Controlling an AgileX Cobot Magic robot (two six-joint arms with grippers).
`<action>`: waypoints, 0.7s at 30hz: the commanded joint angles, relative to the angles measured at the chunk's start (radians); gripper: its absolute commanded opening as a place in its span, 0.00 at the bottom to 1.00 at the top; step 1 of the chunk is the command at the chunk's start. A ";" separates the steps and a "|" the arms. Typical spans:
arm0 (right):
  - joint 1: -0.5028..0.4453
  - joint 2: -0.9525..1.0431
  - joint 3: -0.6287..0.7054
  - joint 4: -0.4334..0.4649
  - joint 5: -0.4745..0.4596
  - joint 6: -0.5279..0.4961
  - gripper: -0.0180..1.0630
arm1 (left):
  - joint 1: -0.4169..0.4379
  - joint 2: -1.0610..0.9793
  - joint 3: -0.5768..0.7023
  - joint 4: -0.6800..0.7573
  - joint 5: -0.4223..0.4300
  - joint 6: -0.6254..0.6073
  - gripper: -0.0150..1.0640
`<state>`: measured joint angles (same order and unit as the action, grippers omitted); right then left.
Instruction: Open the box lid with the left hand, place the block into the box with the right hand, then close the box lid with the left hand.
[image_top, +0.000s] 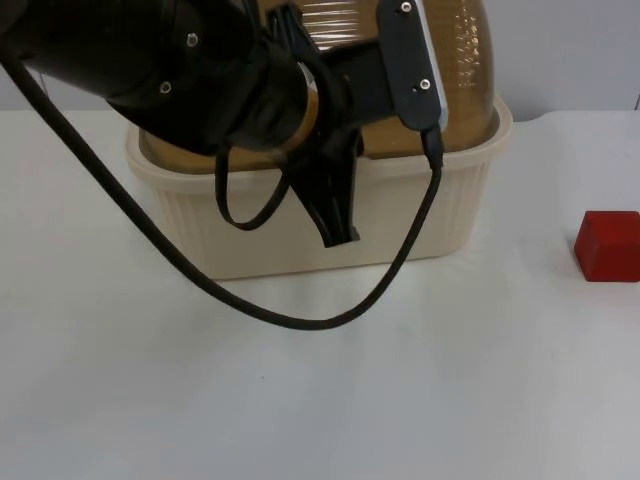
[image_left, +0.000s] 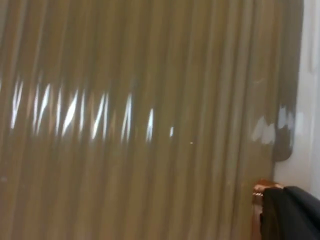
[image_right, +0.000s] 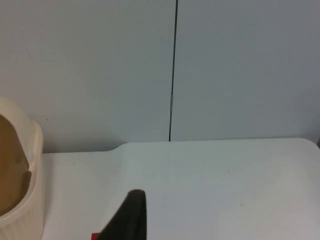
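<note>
reaching over the box (image_top: 300, 235), left tool (image_top: 338, 225) grip unclear at lid (image_top: 440, 60); block (image_top: 608, 245) lies nearer right tool (image_right: 131, 220), open and empty.

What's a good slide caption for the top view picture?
Left gripper reaches over the cream box's front rim at the brown lid, while the red block waits on the white table.

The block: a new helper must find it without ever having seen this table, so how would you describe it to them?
Start at the big cream ribbed box with the brown translucent lid, where the left gripper hangs over the front wall. Follow the white table toward the right arm's side. There the block sits alone, clear of the box: a small red cube, the only brightly coloured thing there.
</note>
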<state>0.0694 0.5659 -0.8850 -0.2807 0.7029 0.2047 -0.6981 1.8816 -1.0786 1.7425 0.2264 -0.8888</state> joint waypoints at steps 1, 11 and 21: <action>-0.001 -0.001 -0.004 -0.007 0.003 -0.004 0.98 | 0.000 0.003 -0.003 -0.019 -0.050 -0.009 0.01; -0.001 -0.001 -0.004 -0.007 0.003 -0.004 0.98 | 0.000 0.018 -0.003 -0.041 -0.057 -0.006 0.01; -0.001 -0.001 -0.004 -0.007 0.003 -0.004 0.98 | 0.001 0.025 -0.003 -0.005 0.000 -0.006 0.01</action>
<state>0.0694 0.5659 -0.8850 -0.2807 0.7029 0.2073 -0.6981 1.9102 -1.0786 1.7314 0.2096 -0.8888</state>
